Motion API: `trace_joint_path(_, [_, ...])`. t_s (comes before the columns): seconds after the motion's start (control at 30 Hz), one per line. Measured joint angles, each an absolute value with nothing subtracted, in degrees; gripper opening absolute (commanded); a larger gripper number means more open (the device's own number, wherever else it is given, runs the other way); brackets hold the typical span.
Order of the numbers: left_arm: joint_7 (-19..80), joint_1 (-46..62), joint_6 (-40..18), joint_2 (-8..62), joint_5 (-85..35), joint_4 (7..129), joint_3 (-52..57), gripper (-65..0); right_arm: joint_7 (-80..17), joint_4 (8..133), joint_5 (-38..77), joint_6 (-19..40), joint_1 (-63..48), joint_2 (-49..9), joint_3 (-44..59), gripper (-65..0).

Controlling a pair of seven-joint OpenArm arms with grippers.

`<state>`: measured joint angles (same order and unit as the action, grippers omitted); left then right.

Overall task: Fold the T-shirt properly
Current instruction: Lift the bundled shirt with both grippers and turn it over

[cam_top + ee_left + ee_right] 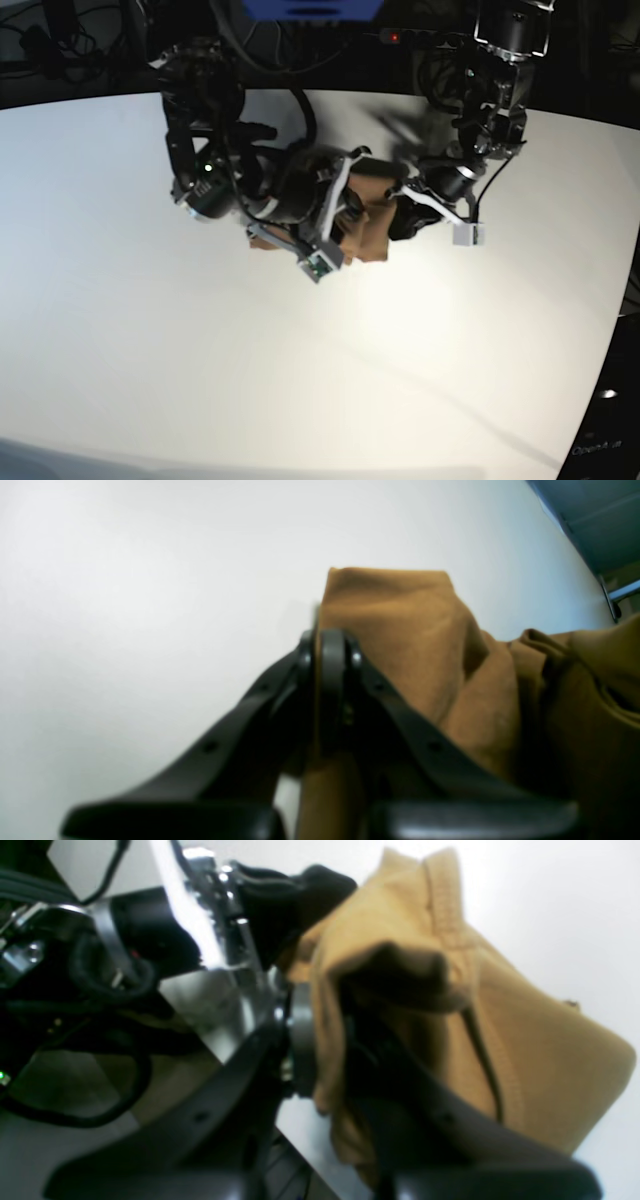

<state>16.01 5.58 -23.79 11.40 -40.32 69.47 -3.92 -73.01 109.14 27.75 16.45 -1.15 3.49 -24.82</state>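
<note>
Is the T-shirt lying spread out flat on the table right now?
No, the T-shirt is bunched between the two grippers, covering little of the table.

Robot lab: bare white table (120, 300), cables (60, 30) behind.

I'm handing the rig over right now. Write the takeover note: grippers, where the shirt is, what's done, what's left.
Left gripper: shut on a pinch of the T-shirt.
Right gripper: shut on a hemmed edge of the T-shirt.
T-shirt: bunched between both arms over the far-centre part of the white table; mostly hidden by the arms in the base view.
Done: both grips taken. How far the fold has got cannot be judged.
Left: finish the fold, lay it flat, release, withdraw.
</note>
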Motion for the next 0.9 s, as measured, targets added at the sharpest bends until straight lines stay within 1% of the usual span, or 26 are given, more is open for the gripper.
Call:
trace_joint_path(0.27, [14.9,7.4,-24.5,11.7,-40.3,69.9,-3.9,-62.8,-72.9,109.1,27.7,16.4,1.7,4.3,-27.4,-63.8])
trace_joint_path(0.63, [14.5,8.1,-25.3,11.9,-40.4,70.0,-3.8,-62.8,-72.9,107.8,28.1,16.7,2.7,5.2,-29.6,-63.5])
trace_joint_path(0.8, [14.5,8.3,-25.2,11.9,-40.5,70.1,-3.8,-62.8,-68.8,103.9,27.8,16.7,2.9,5.1,-31.4,-63.4])
trace_joint_path(0.83, [14.5,8.3,-25.3,11.9,-40.5,70.1,-3.8,-62.8,-68.7,103.1,28.1,16.8,2.8,5.1,-31.7,-63.0])
trace_joint_path(0.9, [14.5,8.3,-25.3,11.9,-40.5,70.1,-3.8,-62.8,-68.6,102.0,28.0,16.9,3.0,5.1,-32.0,-58.9])
